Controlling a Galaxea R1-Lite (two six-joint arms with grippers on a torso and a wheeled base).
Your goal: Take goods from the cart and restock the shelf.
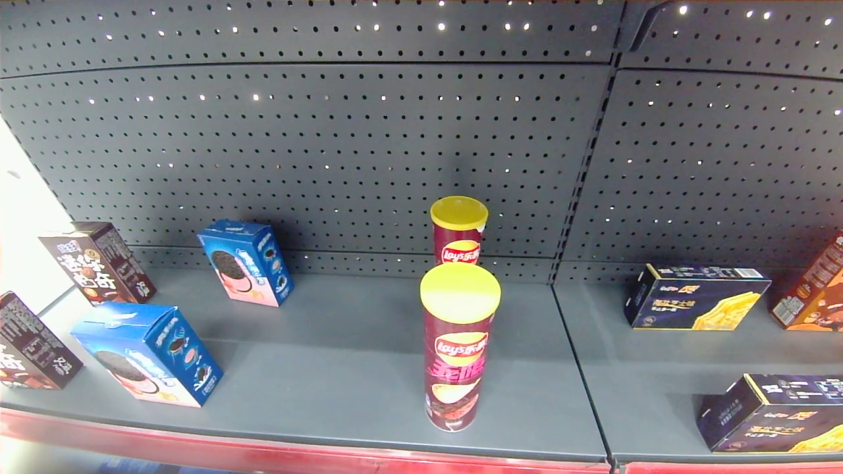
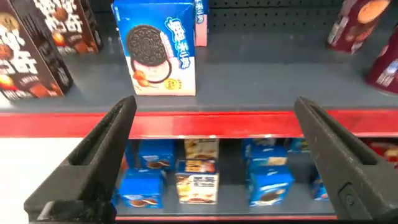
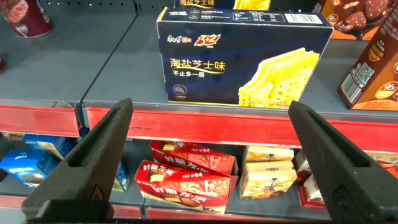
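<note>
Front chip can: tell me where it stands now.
In the head view the front chip can stands upright near the front edge of the shelf, directly before a second chip can, a blue cookie box off to its left.

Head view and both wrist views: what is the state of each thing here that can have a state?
Front chip can, upright, lid on.
Rear chip can, upright, lid on.
Front blue cookie box, standing, closed.
Rear blue cookie box, standing, closed.
Front navy cracker box, lying on its long side, closed.
Left tool, open, empty.
Right tool, open, empty.
</note>
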